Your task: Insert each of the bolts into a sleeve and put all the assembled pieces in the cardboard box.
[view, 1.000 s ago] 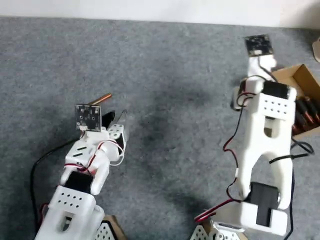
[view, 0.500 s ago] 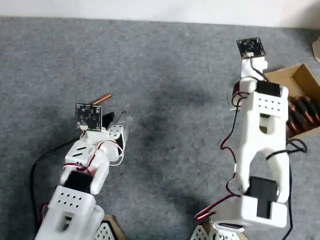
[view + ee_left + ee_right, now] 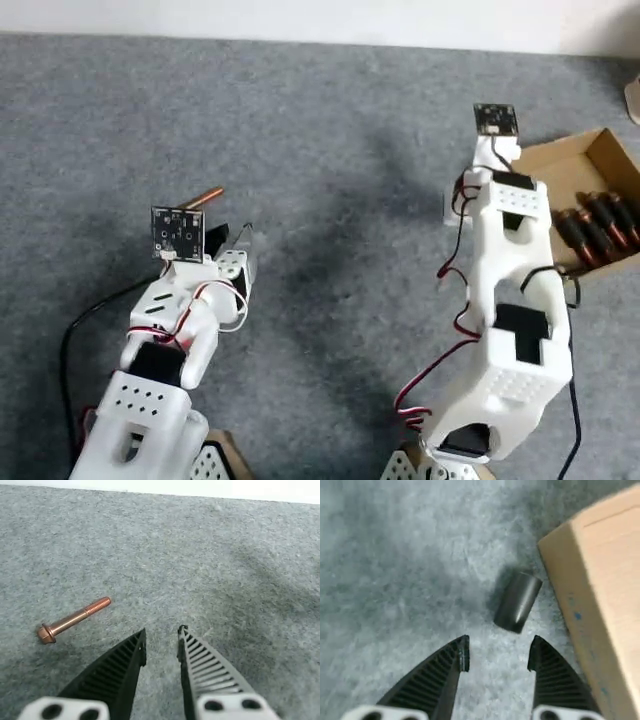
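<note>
Since one bolt (image 3: 74, 620) lies loose on the desk (image 3: 350, 130), the left fingers (image 3: 140, 647) are held parted and empty near it. The right fingers (image 3: 461, 655), spread and empty, are poised over the sleeve (image 3: 517, 607), which lies beside the box (image 3: 600, 580) where assembled pieces (image 3: 595, 225) are already stored.

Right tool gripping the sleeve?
No: the sleeve lies free on the carpet beside the cardboard box, ahead of the open right tool.
</note>
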